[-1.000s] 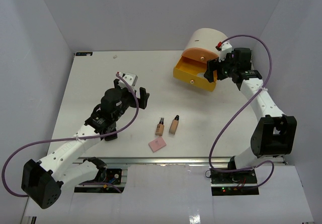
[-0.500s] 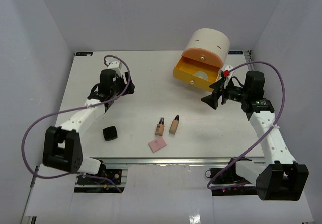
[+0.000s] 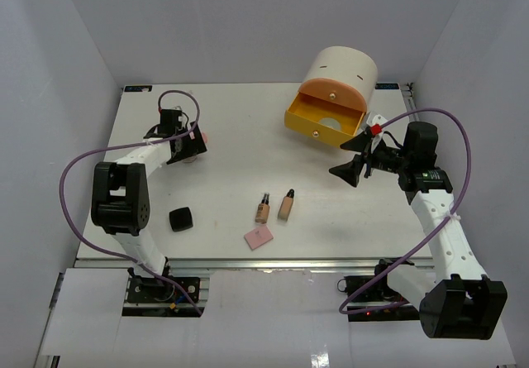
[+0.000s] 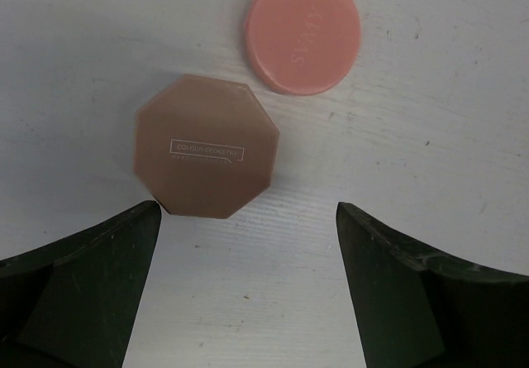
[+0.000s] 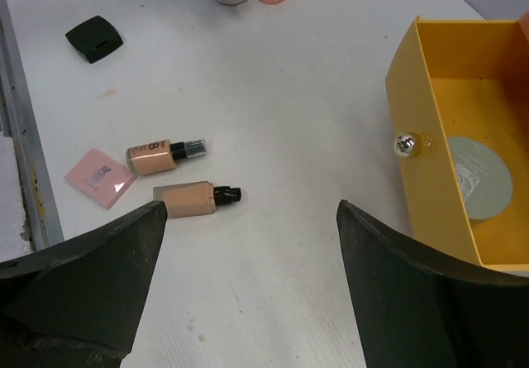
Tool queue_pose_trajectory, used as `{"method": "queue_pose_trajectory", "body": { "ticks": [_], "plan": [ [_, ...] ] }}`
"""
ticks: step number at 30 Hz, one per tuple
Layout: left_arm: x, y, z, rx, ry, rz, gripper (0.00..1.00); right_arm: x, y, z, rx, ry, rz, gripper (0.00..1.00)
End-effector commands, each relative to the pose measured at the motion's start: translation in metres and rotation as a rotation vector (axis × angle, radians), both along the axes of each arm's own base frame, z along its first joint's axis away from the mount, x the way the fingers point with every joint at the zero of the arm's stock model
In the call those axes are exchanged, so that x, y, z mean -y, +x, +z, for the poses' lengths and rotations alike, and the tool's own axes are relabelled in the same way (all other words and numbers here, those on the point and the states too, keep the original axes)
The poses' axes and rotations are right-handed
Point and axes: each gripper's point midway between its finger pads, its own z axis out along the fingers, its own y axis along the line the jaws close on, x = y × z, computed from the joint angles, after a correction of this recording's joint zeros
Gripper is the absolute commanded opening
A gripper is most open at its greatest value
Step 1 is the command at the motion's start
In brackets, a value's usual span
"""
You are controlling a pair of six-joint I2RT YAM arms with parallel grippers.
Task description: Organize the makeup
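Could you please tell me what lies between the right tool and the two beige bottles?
Only bare table: the right wrist view shows nothing between the right tool and the beige bottles.

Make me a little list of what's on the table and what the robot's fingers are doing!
left fingers: open, near a brown eight-sided compact that sits beside a round pink jar
right fingers: open, holding nothing
yellow drawer: pulled out, pale green jar inside
table: two bottles lying down, pink square, black compact
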Motion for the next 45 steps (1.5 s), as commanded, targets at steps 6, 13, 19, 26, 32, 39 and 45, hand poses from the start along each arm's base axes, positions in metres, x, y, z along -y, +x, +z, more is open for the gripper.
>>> {"method": "queue_pose_trajectory", "body": {
  "ticks": [6, 13, 19, 26, 32, 39, 45],
  "plan": [
    [-0.022, 0.023, 0.011, 0.016, 0.095, 0.048, 0.98, -0.001, -0.001, 0.008, 0.055, 0.008, 0.021, 0.9],
    [-0.026, 0.025, 0.006, 0.006, 0.121, 0.055, 0.98, 0.0, 0.001, 0.005, 0.043, 0.007, 0.017, 0.9],
    [-0.019, 0.04, -0.005, -0.023, 0.105, 0.014, 0.98, 0.0, 0.002, 0.003, 0.038, 0.006, 0.014, 0.9],
    [-0.024, 0.048, -0.011, -0.051, 0.14, 0.014, 0.94, 0.0, 0.004, 0.001, 0.031, 0.005, 0.012, 0.9],
    [-0.024, 0.039, -0.01, -0.054, 0.136, 0.022, 0.56, 0.0, 0.003, 0.0, 0.03, 0.005, 0.013, 0.9],
    [-0.013, 0.024, 0.024, 0.02, 0.063, 0.014, 0.2, 0.0, 0.002, 0.002, 0.036, 0.006, 0.013, 0.9],
    [0.07, 0.006, 0.094, 0.187, -0.169, -0.186, 0.12, 0.0, 0.002, 0.004, 0.045, 0.005, 0.012, 0.9]
  ]
}}
